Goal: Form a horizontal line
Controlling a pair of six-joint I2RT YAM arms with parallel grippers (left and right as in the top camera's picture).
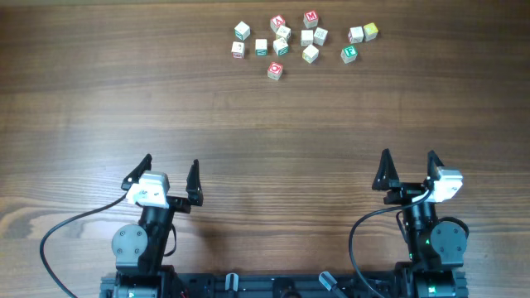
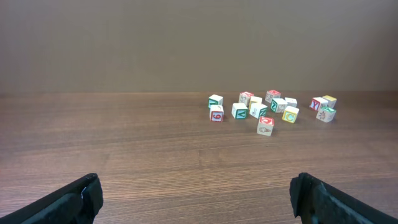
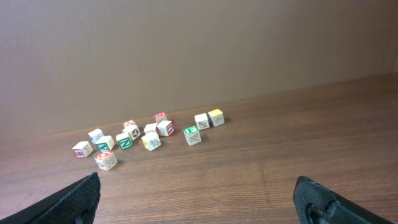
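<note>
Far across the table (image 1: 265,124), letter cubes (image 1: 281,47), markings mostly blurred.

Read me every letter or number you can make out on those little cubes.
"M", seemingly: red top of a far letter cube.
"6" or "9": red-framed side of the leftmost letter cube.
Green "N" or "Z", seemingly: side of another letter cube.
Most other marks are too small or blurred to read.

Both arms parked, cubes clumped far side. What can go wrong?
Letter cubes sit tightly clumped: a closing tool may knock neighbours. The yellow-topped cube seems to touch the white cube beside it: gripping one may drag both. All lie far from the left tool and right tool: reach may be stretched.
</note>
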